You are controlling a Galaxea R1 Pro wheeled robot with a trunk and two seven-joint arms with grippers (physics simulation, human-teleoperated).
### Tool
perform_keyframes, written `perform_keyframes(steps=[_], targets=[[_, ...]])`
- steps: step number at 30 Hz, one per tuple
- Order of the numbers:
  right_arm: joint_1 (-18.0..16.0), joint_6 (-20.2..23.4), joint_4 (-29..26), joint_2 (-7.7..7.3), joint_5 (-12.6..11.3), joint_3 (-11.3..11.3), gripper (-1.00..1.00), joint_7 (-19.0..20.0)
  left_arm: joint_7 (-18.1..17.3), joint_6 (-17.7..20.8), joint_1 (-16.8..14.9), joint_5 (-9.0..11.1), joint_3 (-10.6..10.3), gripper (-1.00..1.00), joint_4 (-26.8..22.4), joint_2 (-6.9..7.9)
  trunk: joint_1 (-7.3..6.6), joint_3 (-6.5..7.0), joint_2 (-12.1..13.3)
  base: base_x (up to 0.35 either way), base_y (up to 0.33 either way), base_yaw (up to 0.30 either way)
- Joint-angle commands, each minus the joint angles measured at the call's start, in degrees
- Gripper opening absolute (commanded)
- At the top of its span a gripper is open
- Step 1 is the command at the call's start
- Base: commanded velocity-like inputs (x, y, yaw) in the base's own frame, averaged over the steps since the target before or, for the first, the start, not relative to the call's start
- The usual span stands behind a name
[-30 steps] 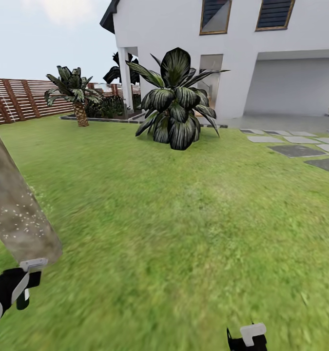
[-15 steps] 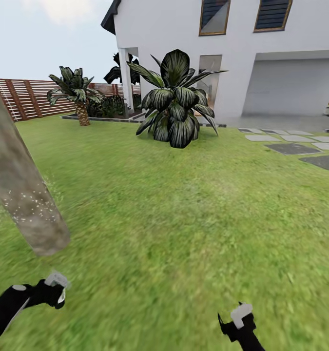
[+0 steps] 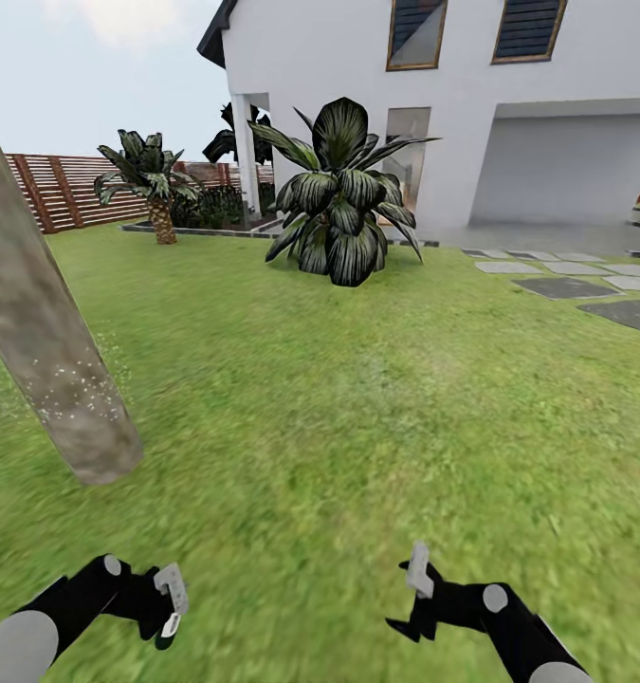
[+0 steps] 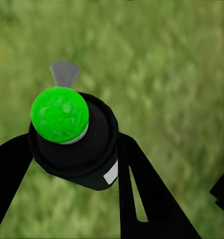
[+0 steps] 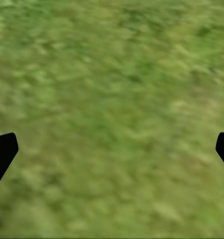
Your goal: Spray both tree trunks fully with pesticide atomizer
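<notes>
The pesticide atomizer (image 4: 74, 144), a small black bottle with a round green top and a white label, sits between the fingers of my left gripper (image 3: 166, 607), which is shut on it low over the grass. One tree trunk (image 3: 49, 351), thick, leaning in the picture and mottled grey-beige, rises at the left of the head view. Pesticide (image 3: 73, 396) shows as white speckles on its lower part. The left gripper hangs in front of the trunk's base, apart from it. My right gripper (image 3: 410, 599) is open over bare lawn, its two dark fingertips (image 5: 3, 152) wide apart.
A big dark-leaved shrub (image 3: 343, 204) stands mid-lawn ahead, with the white house (image 3: 471, 104) behind it. Grey stepping stones (image 3: 585, 285) lie at the right. A small palm (image 3: 149, 185) and the slatted wooden fence (image 3: 59, 190) close the far left. Open grass stretches ahead.
The camera has shifted, so the trunk now stands further right in the head view. Both arms have swung inward and come further into view, and the left gripper has dropped away from the trunk.
</notes>
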Motion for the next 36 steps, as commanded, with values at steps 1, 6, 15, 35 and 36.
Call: perform_keyframes(steps=[1,6,15,35,36], targets=[[0.0,-0.3,0.0,0.30,0.5,-0.4,1.00,0.3,-0.3,0.2,0.0,-0.3,0.0,-1.00,-0.2,-0.08,-0.01,-0.05,0.0,0.000,0.000,0.000],[0.0,-0.3,-0.1,3.24,0.6,-0.3,-1.00,0.5,-3.6,-0.3,0.0,-0.4,-0.5,-1.00,-0.3,-1.04,-0.01,-0.05,0.0,0.000,0.000,0.000],[0.0,-0.3,-1.0,4.59,0.7,9.6,-1.00,0.8,-8.7,0.1,0.0,-0.7,-0.8,-1.00,-2.6,-3.43,-0.01,-0.05,0.0,0.000,0.000,0.000],[-1.0,-0.3,-3.1,8.97,0.5,10.1,-1.00,1.2,-8.1,0.0,-0.4,-5.5,-1.0,-1.00,-3.3,-10.59,-0.01,-0.05,0.0,0.000,0.000,0.000],[-1.0,-0.3,-3.1,8.98,0.5,10.1,-1.00,1.2,-7.7,0.0,-0.4,-5.7,-1.0,-1.00,-3.5,-10.67,-0.01,-0.05,0.0,0.000,0.000,0.000]])
